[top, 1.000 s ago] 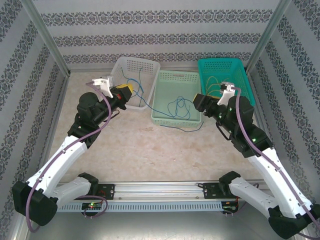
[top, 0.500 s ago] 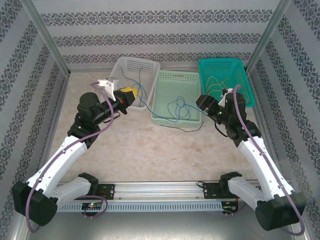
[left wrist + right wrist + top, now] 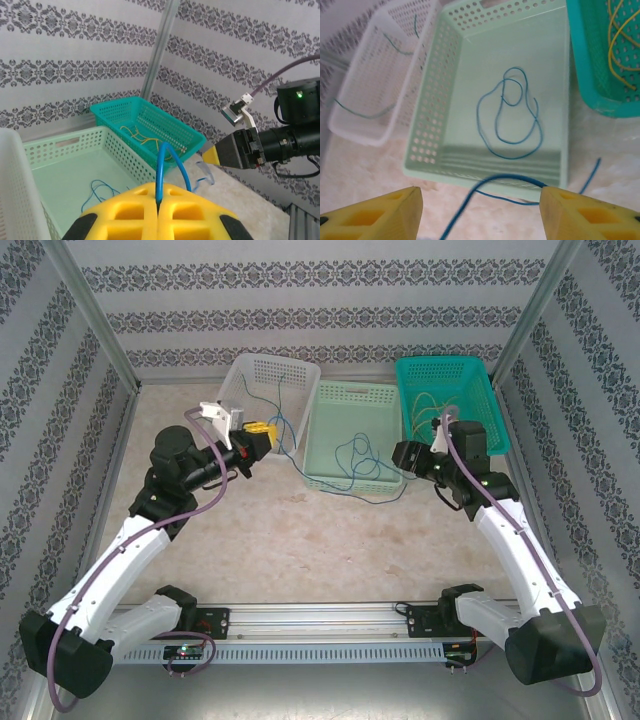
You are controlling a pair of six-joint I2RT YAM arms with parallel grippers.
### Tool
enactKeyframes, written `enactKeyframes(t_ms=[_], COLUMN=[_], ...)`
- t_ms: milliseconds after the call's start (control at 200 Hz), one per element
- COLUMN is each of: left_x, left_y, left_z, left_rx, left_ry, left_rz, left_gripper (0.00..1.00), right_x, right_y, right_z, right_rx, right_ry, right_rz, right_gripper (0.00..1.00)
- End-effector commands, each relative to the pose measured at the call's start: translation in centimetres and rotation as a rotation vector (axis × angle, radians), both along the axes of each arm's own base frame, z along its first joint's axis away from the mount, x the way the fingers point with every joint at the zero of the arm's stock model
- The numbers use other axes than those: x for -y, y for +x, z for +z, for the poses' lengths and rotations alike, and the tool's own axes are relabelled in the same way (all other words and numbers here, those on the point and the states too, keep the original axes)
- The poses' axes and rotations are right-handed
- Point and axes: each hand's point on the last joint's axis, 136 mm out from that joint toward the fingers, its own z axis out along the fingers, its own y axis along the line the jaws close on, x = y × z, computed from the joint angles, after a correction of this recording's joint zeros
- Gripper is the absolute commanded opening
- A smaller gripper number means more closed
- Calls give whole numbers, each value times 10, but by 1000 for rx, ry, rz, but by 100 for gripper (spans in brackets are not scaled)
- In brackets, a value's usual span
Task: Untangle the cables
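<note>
Left gripper [image 3: 258,436] first: its yellow fingers [image 3: 120,215] are pressed tight together, and a blue cable [image 3: 160,165] is pinched right in the seam between them, arching up out of the grip and curling back down. That gripper hangs just left of the light green basket [image 3: 352,392], over the near corner of the white basket [image 3: 275,362] that stands against the green one's left wall. The left arm [image 3: 130,540] climbs from its base, folds at the elbow and sends its forearm sideways towards the light green basket. Over to the right gripper [image 3: 480,217]: fingers spread wide, nothing between the pads, and it looks down on the near wall of the light green basket, where a blue strand crosses the table [image 3: 300,540] just in front of that wall, below the gap between the fingers and untouched. The right arm [image 3: 520,550] rises from its base and bends left, with its gripper at the light green basket's near right corner. Inside the light green basket lies a blue loop [image 3: 510,115]; whether it is the clamped cable, I cannot tell. Yellow cables [image 3: 620,45] sit in the teal basket [image 3: 440,364] to its right, and a blue cable [image 3: 367,116] lies in the white basket.
</note>
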Motion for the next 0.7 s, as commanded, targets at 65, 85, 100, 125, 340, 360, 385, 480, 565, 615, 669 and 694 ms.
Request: enactKeyframes(t_ms=[65,85,100,125,340,360,385,480,565,615,669,694], left_x=[7,7,6,6,8,8,8,6,4,2,-1,-2], left_y=[-24,-25,-26,-27,-32,-32,-32,-31,-28,-24,-20,-17], left_z=[7,8,7,8,13,13,13,13,13,12,10,9], left_rx=[4,5,3,5,10,8,6,9,16,14,16,13], left_ry=[118,125,130,133,123,124,124,129,137,143,148,150], left_rz=[-119,-121,-121,-122,-149,-149,-150,-134,-115,-88,-61,-45], left_gripper=[0,0,0,0,0,0,0,0,0,0,0,0], right_x=[16,17,17,16,1,0,-2,-3,-2,-3,-5,-5], right_y=[-11,-12,-12,-13,-16,-17,-18,-21,-24,-27,-30,-31], right_z=[-9,-10,-9,-10,-16,-17,-19,-23,-28,-32,-37,-39], right_rx=[41,45,50,57,66,64,62,54,40,27,3,-7], right_ry=[-259,-271,-276,-282,-260,-257,-253,-242,-235,-221,-203,-193], right_rz=[123,129,135,147,261,270,280,286,273,270,274,274], right_gripper=[63,63,63,63,62,62,62,62,62,62,60,60])
